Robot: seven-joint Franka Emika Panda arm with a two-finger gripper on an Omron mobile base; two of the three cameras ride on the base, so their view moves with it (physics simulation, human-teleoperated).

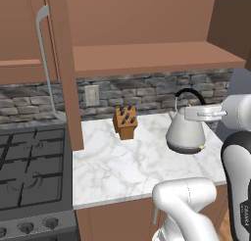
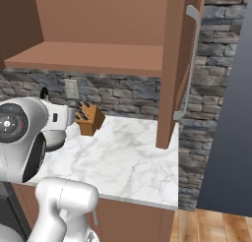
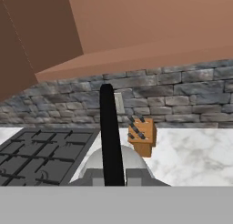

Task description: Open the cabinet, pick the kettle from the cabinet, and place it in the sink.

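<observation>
The silver-grey kettle (image 1: 185, 133) hangs just above the marble counter (image 1: 122, 166), to the right of the knife block. My gripper (image 1: 192, 112) is shut on its thin black arched handle (image 3: 110, 136); in the hand view the handle sits right between my fingertips (image 3: 93, 177). The cabinet stands open. One door (image 1: 66, 68) swings out edge-on, with the long silver bar handle (image 1: 43, 59) on it, and the bare shelf (image 1: 152, 56) shows inside. From the right side the other door (image 2: 172, 64) hangs over the counter. The sink is out of view.
A wooden knife block (image 1: 125, 121) stands near the stone backsplash, with a wall outlet (image 1: 91, 95) above it. A black gas stove (image 1: 29, 166) borders the counter on the left. A dark tall panel (image 2: 231, 113) closes off the right end of the counter.
</observation>
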